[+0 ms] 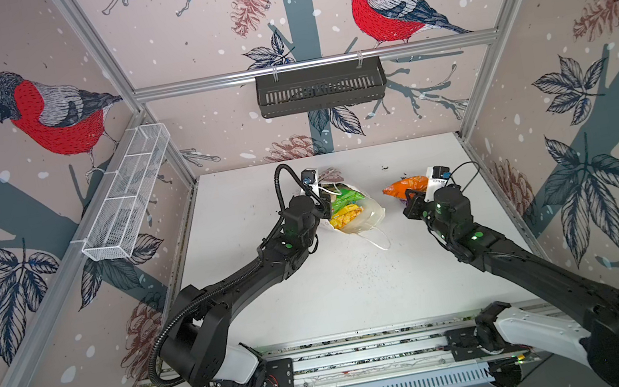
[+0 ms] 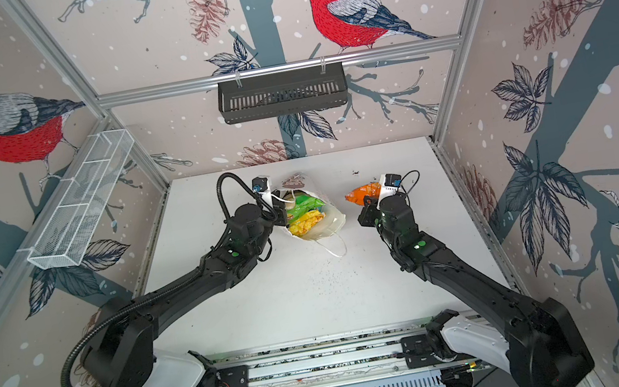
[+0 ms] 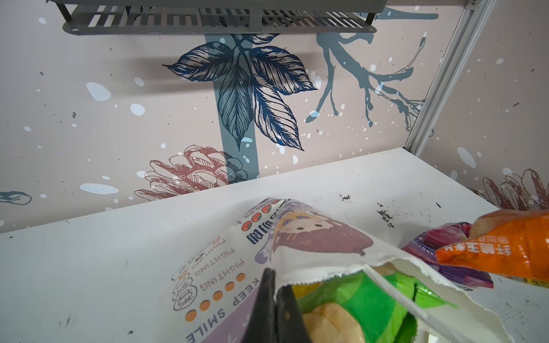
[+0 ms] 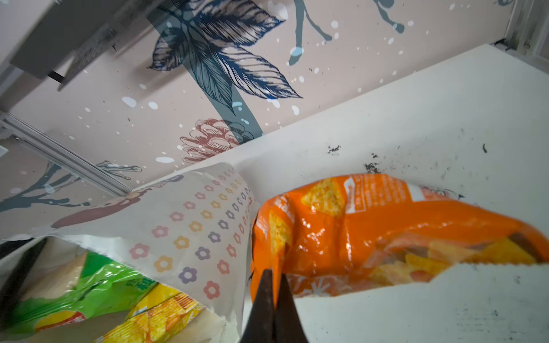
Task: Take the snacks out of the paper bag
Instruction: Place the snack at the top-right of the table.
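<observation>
The left gripper (image 3: 275, 286) is pinched shut on the rim of the white printed paper bag (image 1: 372, 214). The bag stands upright on the white table (image 1: 356, 288), with a green foil packet (image 1: 348, 199) and a yellow foil packet (image 1: 345, 216) inside. The right gripper (image 4: 274, 277) is clamped on a crinkly orange foil packet (image 4: 371, 225), which is outside the bag, just beside it.

Paper bag (image 3: 297, 243) wall is covering most of the green packet (image 3: 365, 300) inside. Orange packet (image 3: 505, 246) is overlapping the purple packet (image 3: 427, 246) and running off frame. In both top views, wrists (image 1: 448, 202) are partly hiding the jaws.
</observation>
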